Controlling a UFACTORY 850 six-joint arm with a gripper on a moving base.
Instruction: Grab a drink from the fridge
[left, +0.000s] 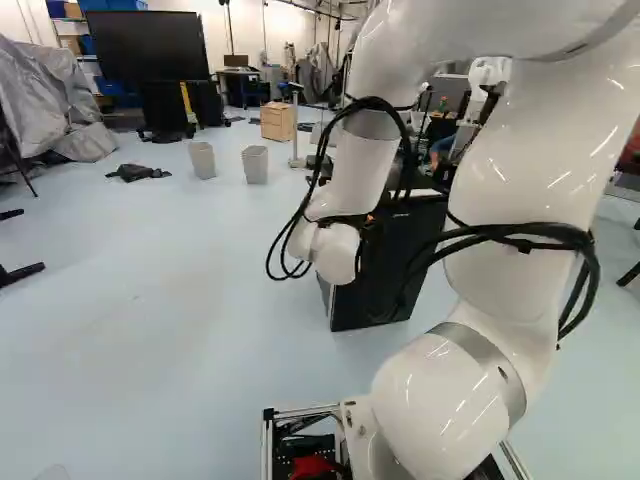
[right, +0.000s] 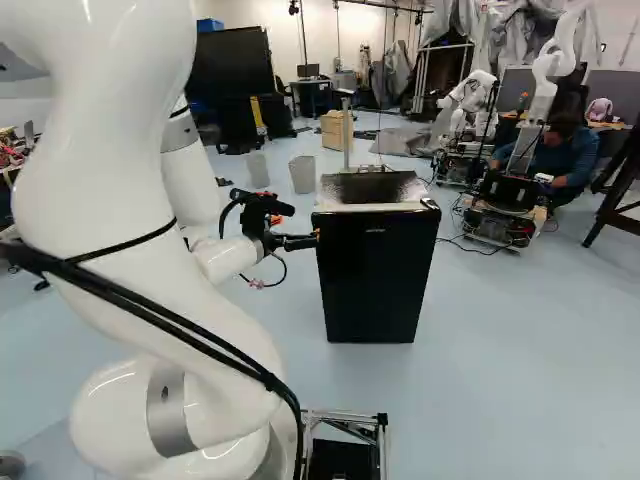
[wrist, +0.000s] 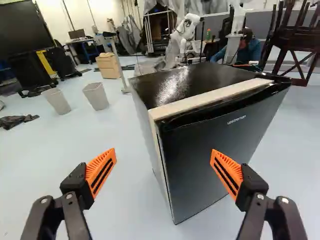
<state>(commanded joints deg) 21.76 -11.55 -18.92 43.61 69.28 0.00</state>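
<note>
1. A small black fridge stands upright on a pale blue floor, right of the middle in the right base view. In the left base view it is partly hidden behind the white arm.
2. The fridge door is dark and smooth, and lies against the body. A pale strip runs along the front edge of the glossy black top, which catches a patch of light. The inside is hidden.
3. The black gripper reaches toward the fridge, near the upper corner of its front at the left of the right base view.
4. Its two fingers stand wide apart and hold nothing. In the wrist view, the orange pads face each other across a broad gap — one against a background of floor, the other overlapping the door. An upright edge of the fridge shows ahead, between them.
5. Beyond, two grey bins stand near a light wooden cabinet, with a large black screen farther back.
6. Another robot, also white, is at the right of the right base view — well apart from the fridge.
</note>
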